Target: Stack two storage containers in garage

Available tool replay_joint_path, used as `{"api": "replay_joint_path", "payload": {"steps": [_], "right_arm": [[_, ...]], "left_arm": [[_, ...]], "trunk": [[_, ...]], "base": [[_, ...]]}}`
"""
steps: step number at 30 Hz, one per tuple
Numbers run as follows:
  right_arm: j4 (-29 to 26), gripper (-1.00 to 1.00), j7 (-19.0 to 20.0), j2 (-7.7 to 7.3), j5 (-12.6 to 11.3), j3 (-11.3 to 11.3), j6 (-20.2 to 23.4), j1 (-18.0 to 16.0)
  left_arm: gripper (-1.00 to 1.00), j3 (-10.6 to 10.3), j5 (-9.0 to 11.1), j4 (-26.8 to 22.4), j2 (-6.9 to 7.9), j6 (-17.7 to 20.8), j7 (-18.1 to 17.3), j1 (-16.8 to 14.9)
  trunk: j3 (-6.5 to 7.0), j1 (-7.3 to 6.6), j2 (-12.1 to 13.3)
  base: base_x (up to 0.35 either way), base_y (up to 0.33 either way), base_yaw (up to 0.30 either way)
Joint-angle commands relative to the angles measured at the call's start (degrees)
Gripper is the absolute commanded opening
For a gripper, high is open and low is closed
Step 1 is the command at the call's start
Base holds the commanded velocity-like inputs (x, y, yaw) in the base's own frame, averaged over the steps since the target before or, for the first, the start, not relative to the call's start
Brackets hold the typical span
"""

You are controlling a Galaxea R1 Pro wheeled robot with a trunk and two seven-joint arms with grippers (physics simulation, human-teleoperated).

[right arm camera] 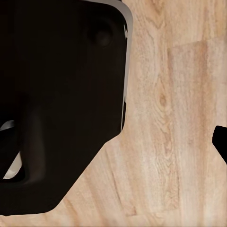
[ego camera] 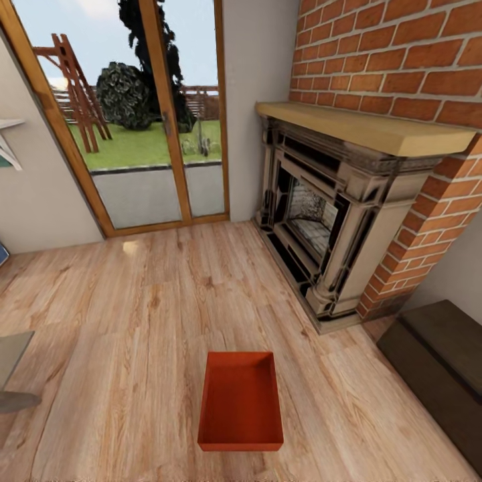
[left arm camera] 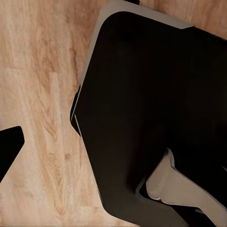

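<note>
Nearest the head camera: one orange-red storage container (ego camera: 241,402), open top, nothing inside, flat on the light wood-plank flooring (ego camera: 134,314) of the living room, low in the middle of the view. One container counted.

Beyond it, from largest down: one red-brick fireplace (ego camera: 395,73) at the right, with one pale wooden mantel (ego camera: 361,127) and one carved stone surround (ego camera: 321,221) round a dark firebox. One pair of wood-framed glass doors (ego camera: 144,114) in the far wall, left of the fireplace, with grass, a dark bush and a wooden frame outside. One dark low block (ego camera: 435,368) by the right edge, well apart from the container. One grey flat piece (ego camera: 10,361) cut off by the left edge.

Left wrist view: dark robot body (left arm camera: 151,118) over plank flooring, plus one black tip (left arm camera: 8,144) at the edge. Right wrist view: much the same, dark body (right arm camera: 56,104) over planks, with one black tip (right arm camera: 221,142) at the edge.

Cannot tell how far open either the left tool or the right tool stands; nothing seen held in either.
</note>
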Motion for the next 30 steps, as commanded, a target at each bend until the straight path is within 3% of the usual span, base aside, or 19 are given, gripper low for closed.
{"api": "replay_joint_path", "payload": {"steps": [1, 30], "right_arm": [[0.1, 1.0, 0.1, -0.02, 0.2, 0.1, -0.3, -0.1], [0.1, 1.0, 0.2, -0.02, 0.2, 0.1, -0.2, -0.1]], "left_arm": [[1.0, -0.5, 0.5, 0.0, 0.0, 0.2, 0.1, 0.0], [1.0, -0.5, -0.1, -0.1, 0.0, 0.2, 0.1, -0.1]], "trunk": [[-0.19, 0.02, -0.1], [-2.84, 0.02, -0.1]], "base": [[0.0, 0.0, 0.0], [0.0, 0.0, 0.0]]}}
